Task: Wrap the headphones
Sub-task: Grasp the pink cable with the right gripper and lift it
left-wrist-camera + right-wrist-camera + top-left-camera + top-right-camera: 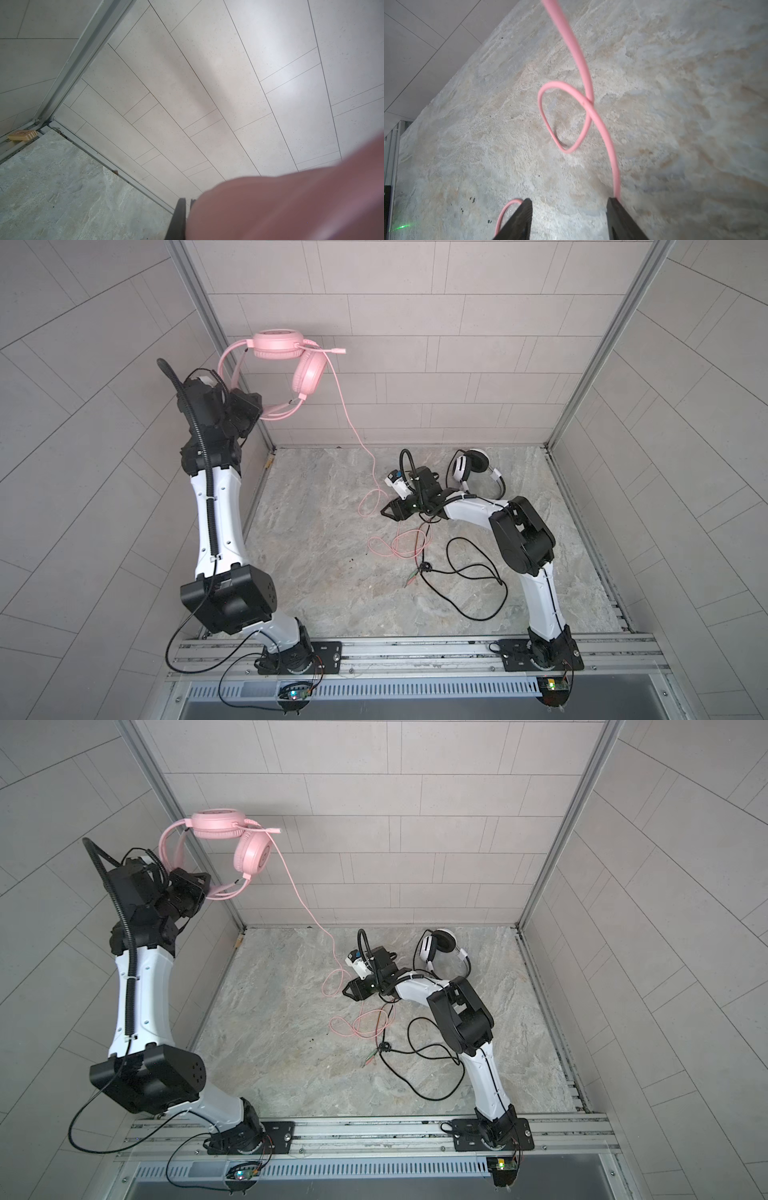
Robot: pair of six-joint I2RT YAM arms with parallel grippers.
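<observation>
The pink headphones [291,364] hang in the air near the back-left corner, clamped at the headband by the closed fingers of the left gripper [259,412]. In the left wrist view the band is only a pink blur [291,207] against the fingers [179,218].

The headset looks light and rigid, with a springy band and padded cups, so the band is probably the safest place to hold it. The cups sit beyond the grip, toward the back wall.

The thin pink cable [353,423] is limp and likely to kink. It runs from the cups down to the middle of the worktop [311,572], where it curls into loose loops [579,58].

The right gripper [383,512] is low over those loops, fingers [521,218] apart and holding nothing. The cable passes beside one of them. A straight stretch just above the loops seems the best place to pinch it.

The white-and-black headset [469,466] lies at the back right. Its black cable [478,568] sprawls across the worktop and crosses the pink loops.
</observation>
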